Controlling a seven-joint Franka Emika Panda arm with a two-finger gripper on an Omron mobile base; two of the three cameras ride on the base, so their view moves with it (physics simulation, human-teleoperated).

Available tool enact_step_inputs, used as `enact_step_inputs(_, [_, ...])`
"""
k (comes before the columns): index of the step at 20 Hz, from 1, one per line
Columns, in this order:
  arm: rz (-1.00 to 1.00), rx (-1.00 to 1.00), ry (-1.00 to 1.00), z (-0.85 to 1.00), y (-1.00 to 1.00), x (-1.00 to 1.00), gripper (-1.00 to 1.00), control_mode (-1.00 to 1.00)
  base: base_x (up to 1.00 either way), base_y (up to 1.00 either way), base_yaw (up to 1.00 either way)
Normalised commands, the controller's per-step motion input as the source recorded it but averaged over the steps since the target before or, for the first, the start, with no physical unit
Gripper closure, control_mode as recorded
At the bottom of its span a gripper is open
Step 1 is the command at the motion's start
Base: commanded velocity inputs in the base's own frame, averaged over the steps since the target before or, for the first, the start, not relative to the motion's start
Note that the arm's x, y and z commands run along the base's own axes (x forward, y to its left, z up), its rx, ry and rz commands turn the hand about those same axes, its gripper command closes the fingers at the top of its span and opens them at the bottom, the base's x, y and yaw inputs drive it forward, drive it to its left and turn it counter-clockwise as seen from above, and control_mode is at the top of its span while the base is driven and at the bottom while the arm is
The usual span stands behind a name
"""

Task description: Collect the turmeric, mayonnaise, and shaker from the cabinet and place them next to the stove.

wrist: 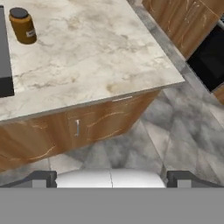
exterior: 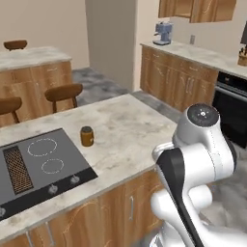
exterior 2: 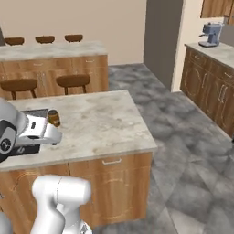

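The turmeric (exterior: 87, 136), an amber-brown jar with a dark lid, stands upright on the marble island just right of the stove (exterior: 38, 164). In the right base view the turmeric (exterior 2: 54, 118) shows beside the stove (exterior 2: 34, 114), partly behind my arm. The hand view looks down at the island's front edge, with the turmeric (wrist: 22, 26) at top left next to the stove (wrist: 3, 57). My gripper (wrist: 111, 179) is open, holds nothing, and hangs well away from the jar, out over the floor. The mayonnaise and the shaker are out of view. A light-wood wall cabinet (exterior: 195, 9) hangs above the far counter.
A blue coffee machine (exterior: 163, 34) and a knife block (exterior: 242, 58) sit on the far counter above a black oven (exterior: 231, 101). Brown stools (exterior: 63, 91) stand behind the island. Grey tiled floor (exterior 2: 183, 137) runs between the island and the far counter.
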Motion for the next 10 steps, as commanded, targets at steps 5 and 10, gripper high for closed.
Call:
enact_step_inputs(5, [0.0, 0.0, 0.0, 0.0, 0.0, 0.0, -1.0, 1.0, 0.02, -0.94, -0.39])
enact_step_inputs(10, [0.0, 0.0, 0.0, 0.0, 0.0, 0.0, -1.0, 1.0, 0.12, -1.0, -0.3])
